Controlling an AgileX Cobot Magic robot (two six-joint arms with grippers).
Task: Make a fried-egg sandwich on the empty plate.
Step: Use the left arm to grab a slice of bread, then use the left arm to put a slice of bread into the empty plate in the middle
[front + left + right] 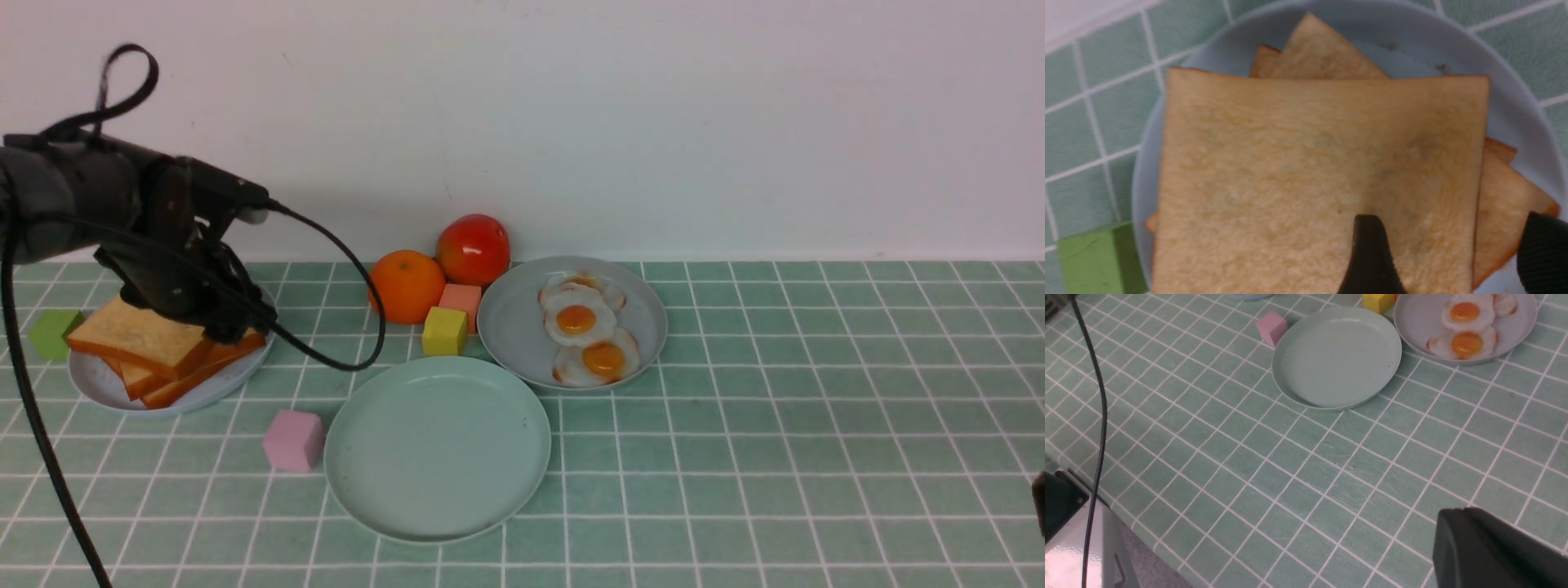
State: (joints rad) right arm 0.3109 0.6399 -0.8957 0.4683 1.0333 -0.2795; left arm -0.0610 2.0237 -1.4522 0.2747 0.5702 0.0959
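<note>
Your left gripper [1453, 228]: jaws wide apart, gripping nothing, one finger over the top toast slice [1310, 171], the other past its edge | toast on pale blue-white plate [106, 384] | empty plate [437, 447]: well to its right | fried eggs [576, 318]: on grey-blue plate [514, 327] | your right gripper [1490, 547]: closed

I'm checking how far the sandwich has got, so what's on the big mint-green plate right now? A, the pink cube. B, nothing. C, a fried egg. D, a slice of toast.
B: the mint-green plate has nothing on it, while the toast slices are stacked on the pale blue-white plate and the fried eggs lie on the grey-blue plate.
</note>
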